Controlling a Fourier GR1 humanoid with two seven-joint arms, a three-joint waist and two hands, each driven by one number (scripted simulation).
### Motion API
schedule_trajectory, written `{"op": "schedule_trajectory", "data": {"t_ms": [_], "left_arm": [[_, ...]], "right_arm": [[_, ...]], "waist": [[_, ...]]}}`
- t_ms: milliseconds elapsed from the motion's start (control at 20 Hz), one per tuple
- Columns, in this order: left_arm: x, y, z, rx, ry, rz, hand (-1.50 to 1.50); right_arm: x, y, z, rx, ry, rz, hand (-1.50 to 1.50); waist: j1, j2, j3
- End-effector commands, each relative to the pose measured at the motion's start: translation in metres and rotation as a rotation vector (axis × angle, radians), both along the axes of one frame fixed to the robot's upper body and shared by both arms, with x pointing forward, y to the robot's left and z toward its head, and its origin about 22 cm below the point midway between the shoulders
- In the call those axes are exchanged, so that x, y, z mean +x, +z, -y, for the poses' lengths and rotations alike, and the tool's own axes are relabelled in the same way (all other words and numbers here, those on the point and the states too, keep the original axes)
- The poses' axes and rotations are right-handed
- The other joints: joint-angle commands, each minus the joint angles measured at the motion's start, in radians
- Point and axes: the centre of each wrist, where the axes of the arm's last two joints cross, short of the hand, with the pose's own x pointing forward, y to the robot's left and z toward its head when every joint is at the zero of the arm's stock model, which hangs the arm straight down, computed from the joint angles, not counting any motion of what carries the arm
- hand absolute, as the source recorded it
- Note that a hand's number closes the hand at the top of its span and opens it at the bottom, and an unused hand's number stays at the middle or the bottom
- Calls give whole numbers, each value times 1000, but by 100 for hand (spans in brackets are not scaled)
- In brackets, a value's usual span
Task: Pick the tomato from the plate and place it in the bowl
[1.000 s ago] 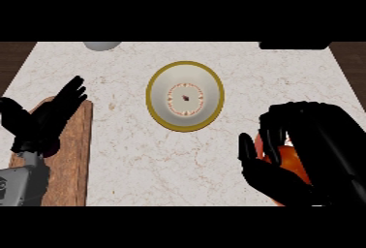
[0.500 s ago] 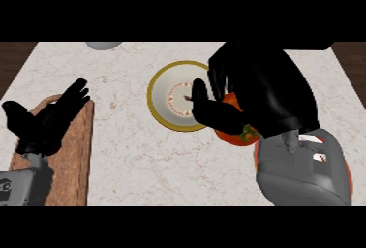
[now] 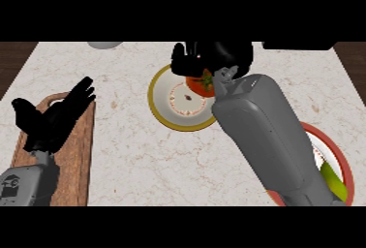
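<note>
the right hand [image 3: 211,57] curls round the tomato [image 3: 200,84], holding it over the far edge of the yellow-rimmed bowl [image 3: 166,104]; the red-rimmed plate [image 3: 337,156] lies at lower right, partly under the forearm, with something yellow-green on it; the left hand [image 3: 52,118] rests open, fingers spread, above the wooden board [image 3: 75,164]

At upper centre, the right hand [image 3: 211,57] curls around the tomato [image 3: 200,85] above the yellow-rimmed bowl [image 3: 166,107]. The red-rimmed plate [image 3: 336,150] sits lower right; the left hand [image 3: 52,118] rests open at left.
</note>
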Motion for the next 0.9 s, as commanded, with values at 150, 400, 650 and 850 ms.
{"op": "schedule_trajectory", "data": {"t_ms": [150,400,650,850], "left_arm": [[9,-7,-8,-8,-2,8,0],[26,15,19,0,-15,11,0],[19,15,7,3,-40,35,0],[19,12,18,19,-86,45,0]], "right_arm": [[55,-58,2,11,-21,-28,150],[79,-74,5,117,18,-92,150],[92,-97,11,106,17,-142,150],[96,-113,31,419,-106,-224,-150]], "waist": [[8,10,0],[25,15,1],[56,27,0],[93,41,1]]}}
